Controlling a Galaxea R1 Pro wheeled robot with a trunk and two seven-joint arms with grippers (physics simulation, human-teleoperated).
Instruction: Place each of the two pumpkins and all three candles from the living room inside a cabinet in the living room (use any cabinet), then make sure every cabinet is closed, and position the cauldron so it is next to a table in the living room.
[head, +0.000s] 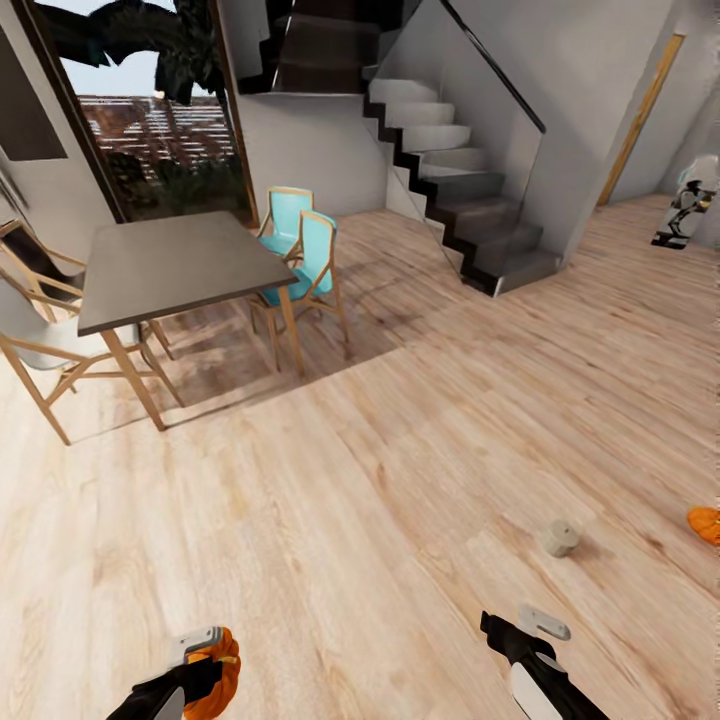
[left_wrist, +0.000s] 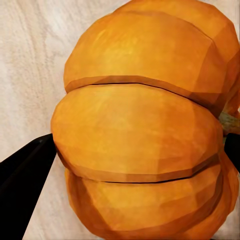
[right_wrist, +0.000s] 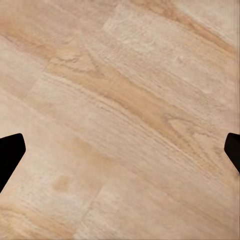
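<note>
Clearly early in the job, judging by how things lie: one pumpkin (head: 216, 672) clamped between the fingers of the left gripper (head: 200, 668), low at the near left of the head view and carried above the plank floor (head: 380, 480); in the left wrist view that same pumpkin (left_wrist: 145, 125) bulging right up against the lens, dark fingertips (left_wrist: 25, 165) pressed to its flanks. Right gripper (head: 520, 628) empty, jaws spread wide apart, nothing but floorboards between the two black tips (right_wrist: 10, 152) in its wrist view. Out on the floor ahead and to the right, a cream-white candle (head: 561, 537) standing upright, well apart from either arm; further right, at the very edge, an orange shape (head: 705, 524) that is probably the second pumpkin, though cut off by the frame. Farther back, a grey-topped table (head: 170, 265) with turquoise chairs (head: 305, 250) beside it, and a staircase (head: 450, 170) behind. So by this reckoning: one pumpkin picked up but not yet stowed, the candle and the likely second pumpkin untouched on the floor, and no telling from here about the other candles, the cabinet or the cauldron.
</note>
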